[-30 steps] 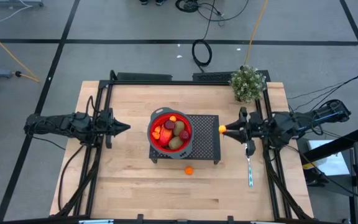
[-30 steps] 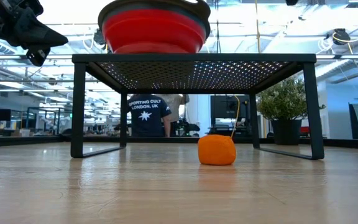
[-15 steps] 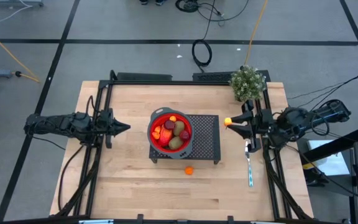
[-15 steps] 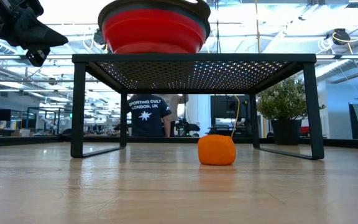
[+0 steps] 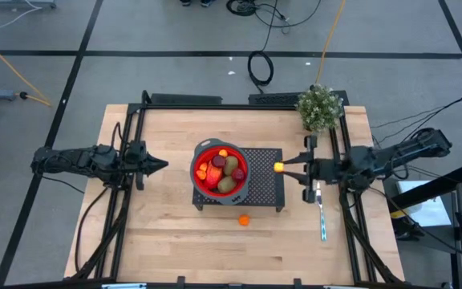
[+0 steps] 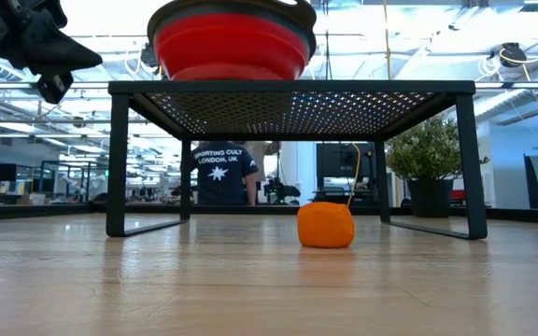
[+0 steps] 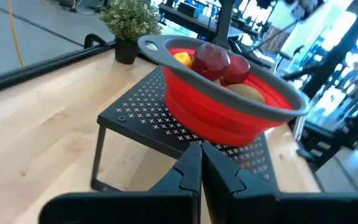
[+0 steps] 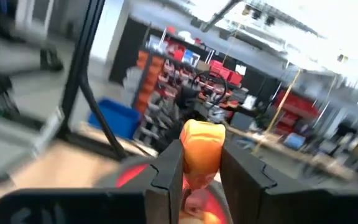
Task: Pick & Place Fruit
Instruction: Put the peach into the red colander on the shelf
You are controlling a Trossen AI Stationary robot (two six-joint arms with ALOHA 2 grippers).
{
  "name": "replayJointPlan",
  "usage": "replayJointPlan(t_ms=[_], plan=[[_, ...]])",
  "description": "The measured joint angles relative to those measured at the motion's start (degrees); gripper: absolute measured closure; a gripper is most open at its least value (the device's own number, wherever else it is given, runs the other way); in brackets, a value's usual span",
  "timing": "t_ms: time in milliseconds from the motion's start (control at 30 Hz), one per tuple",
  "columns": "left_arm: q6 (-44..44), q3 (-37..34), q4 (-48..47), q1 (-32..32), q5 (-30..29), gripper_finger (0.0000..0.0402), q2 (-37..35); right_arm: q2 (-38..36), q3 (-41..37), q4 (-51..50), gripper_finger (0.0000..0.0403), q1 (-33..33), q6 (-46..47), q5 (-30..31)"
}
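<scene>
Holding orange ball (image 5: pixel 279 168): right fingers (image 8: pixel 196 163) clamped | left fingers (image 7: pixel 199 169) together | bowl (image 5: pixel 198 160) on rack (image 5: pixel 267 181)

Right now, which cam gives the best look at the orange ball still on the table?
Low view: the orange ball sits centered, large, unobstructed, in front of the black rack. High view shows it only as a small dot in front of the rack. Neither wrist view shows it.

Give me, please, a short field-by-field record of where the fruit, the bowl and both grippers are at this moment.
right gripper: shut on small orange ball, over the black mesh stand's right edge
left gripper: shut, empty, left of the red bowl
red bowl: on the stand, holding several fruit pieces
loose orange ball: on the table in front of the stand
utensil: on the table, right side
</scene>
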Motion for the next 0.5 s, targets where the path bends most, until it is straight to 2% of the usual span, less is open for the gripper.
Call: replayJointPlan(t_ms=[233, 500], plan=[[-9.1, 0.0, 4.0, 0.0, 0.0, 0.0394, 0.2, 6.1, 0.0, 3.6, 0.0320, 0.0, -21.6, 0.0], [-19.0, 0.0, 11.7, 0.0, 0.0, 0.0394, 0.3, 12.0, 0.0, 8.9, 0.0319, -1.4, -29.6, 0.3]])
